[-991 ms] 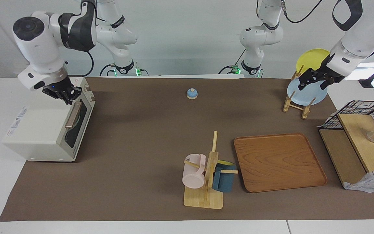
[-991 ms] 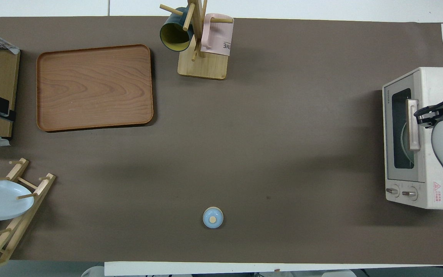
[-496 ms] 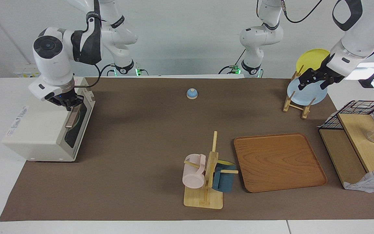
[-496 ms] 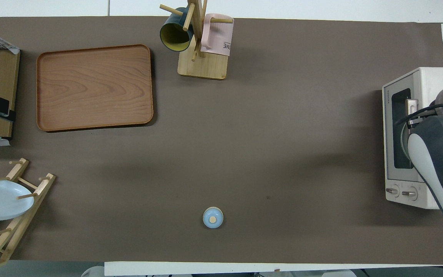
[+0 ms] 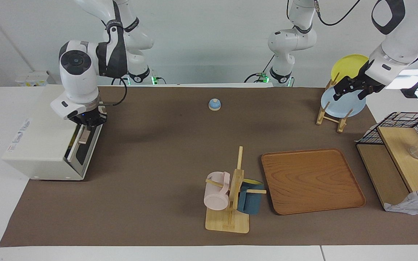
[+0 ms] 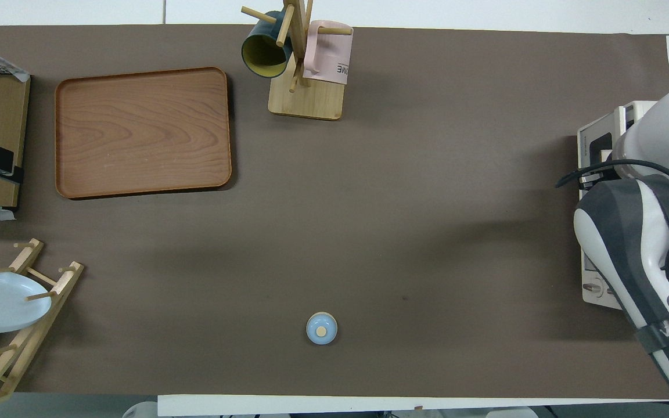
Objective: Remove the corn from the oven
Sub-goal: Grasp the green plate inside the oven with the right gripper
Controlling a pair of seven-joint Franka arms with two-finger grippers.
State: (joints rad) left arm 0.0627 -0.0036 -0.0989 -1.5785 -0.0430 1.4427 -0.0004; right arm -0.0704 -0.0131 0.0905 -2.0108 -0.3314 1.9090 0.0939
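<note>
In the facing view, the boxy cream-white toaster oven point(image 5: 45, 145) sits at the right arm's end of the brown table mat point(image 5: 158, 163), its long axis running nearer-to-farther from the robots and its dark glass door point(image 5: 85, 150) facing the middle of the table; the door is tilted open a crack at the top, with a sliver of yellow in the gap that may be the corn, though I cannot tell its shape or which way it points; the right gripper point(image 5: 85, 125) is down on the door's tan bar handle point(image 5: 83, 137), fingers closed on it; the left gripper point(image 5: 352, 88) waits in the air over the wooden plate rack point(image 5: 330, 116) at the left arm's end, well apart from the oven, and I cannot tell how its fingers stand. In the overhead view, the right arm's white and grey links cover most of the oven point(image 6: 599, 136), so its corner farther from the robots and a knob show; part of the gripper and the end of the handle show; the small blue domed lid point(image 6: 321, 328) lies near the robots toward the table's middle, and the wooden tray point(image 6: 143, 132) lies toward the left arm's end, both well apart from the oven.
</note>
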